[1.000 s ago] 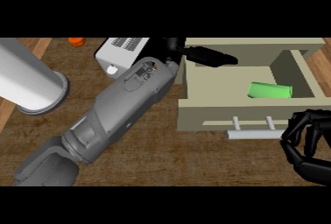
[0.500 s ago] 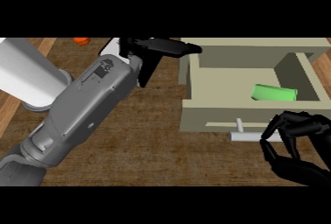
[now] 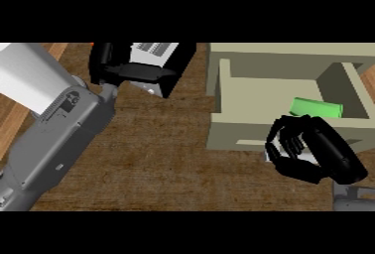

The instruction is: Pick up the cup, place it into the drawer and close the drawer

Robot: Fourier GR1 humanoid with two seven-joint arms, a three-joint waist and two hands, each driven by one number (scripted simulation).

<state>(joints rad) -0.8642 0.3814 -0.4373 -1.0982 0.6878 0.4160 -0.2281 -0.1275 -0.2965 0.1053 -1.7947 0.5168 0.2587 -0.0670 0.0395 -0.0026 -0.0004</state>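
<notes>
drawer handle (image 3: 253, 143) behind right hand (image 3: 311, 154)

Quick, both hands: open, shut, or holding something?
Left hand: cannot be told, it holds nothing visible.
Right hand: fingers curled at the beige drawer's front, over its handle.

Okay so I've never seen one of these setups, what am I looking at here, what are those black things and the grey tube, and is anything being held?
This view looks steeply down from a humanoid robot's head onto a wooden counter. The grey tube is the robot's left forearm; the black shapes are its hands. The left hand is up near the top, over a white appliance, and I see nothing in it. The right hand has its fingers curled at the front of a beige drawer, which stands open. Inside the drawer lies a green cup, so it is already put away. The drawer's handle is mostly hidden under the right hand, so I cannot tell whether the hand grips it. A large white cylinder stands at the left.
</notes>
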